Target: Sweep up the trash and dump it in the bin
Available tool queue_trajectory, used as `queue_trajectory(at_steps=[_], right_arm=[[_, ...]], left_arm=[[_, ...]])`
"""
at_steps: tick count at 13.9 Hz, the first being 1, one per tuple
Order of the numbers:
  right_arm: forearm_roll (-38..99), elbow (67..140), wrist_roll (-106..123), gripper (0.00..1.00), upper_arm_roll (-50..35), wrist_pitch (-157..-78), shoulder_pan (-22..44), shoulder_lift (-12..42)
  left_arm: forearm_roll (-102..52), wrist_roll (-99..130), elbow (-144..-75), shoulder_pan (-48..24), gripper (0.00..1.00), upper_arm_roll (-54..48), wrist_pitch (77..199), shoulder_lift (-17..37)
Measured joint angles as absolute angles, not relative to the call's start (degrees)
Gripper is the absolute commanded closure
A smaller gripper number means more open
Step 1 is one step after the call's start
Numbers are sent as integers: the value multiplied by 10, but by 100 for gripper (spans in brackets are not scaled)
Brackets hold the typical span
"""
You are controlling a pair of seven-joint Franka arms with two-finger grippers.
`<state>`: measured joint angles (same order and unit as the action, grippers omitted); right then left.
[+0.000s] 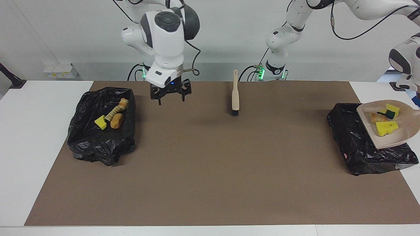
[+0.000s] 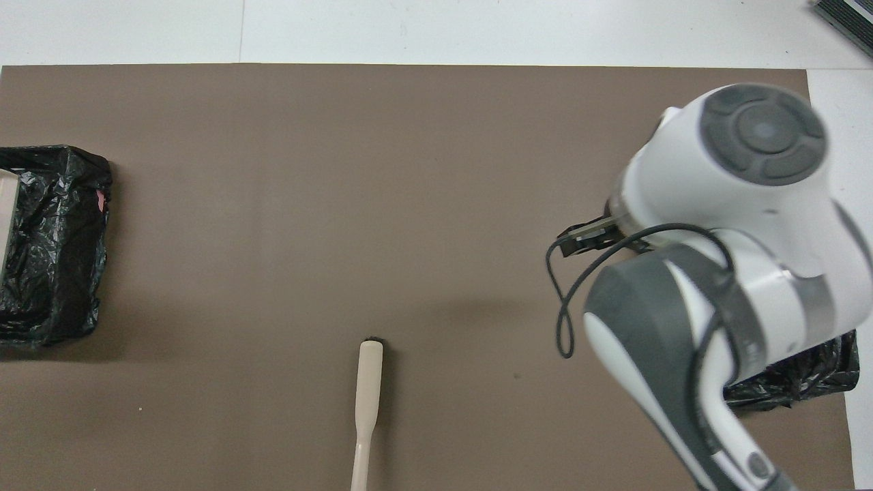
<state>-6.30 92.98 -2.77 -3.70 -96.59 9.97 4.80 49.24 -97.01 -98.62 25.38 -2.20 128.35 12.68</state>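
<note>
Two bins lined with black bags sit at the two ends of the brown mat (image 1: 210,183). The bin at the right arm's end (image 1: 101,126) holds four scraps: a yellow sponge chunk (image 1: 100,122), a tan bread-like lump (image 1: 116,121) and two ridged pieces lying beside them. The right gripper (image 1: 170,95) hangs above the mat just beside this bin, toward the middle of the table, with its fingers spread and nothing between them.

The bin at the left arm's end (image 1: 354,141) has the beige dustpan (image 1: 390,137) held over it, tilted. In the pan lie two yellow sponge chunks (image 1: 386,127), one with a dark green face (image 1: 390,113), and an orange lump (image 1: 374,117). The left gripper is cut off at the picture's edge by the pan's handle, so its grip cannot be made out.

The beige brush (image 1: 235,95) lies flat on the mat between the two arms' bases, bristles pointing away from the robots, well apart from both bins.
</note>
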Motion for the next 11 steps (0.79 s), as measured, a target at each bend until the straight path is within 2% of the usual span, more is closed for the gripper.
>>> queue_trajectory(at_steps=[7, 11], right_arm=[[-28, 930, -28, 0, -21, -965, -6, 18], [-19, 939, -29, 0, -20, -965, -19, -2]], left_arm=[[626, -898, -986, 229, 100, -21, 1205, 121], [659, -896, -986, 223, 100, -21, 1164, 105]])
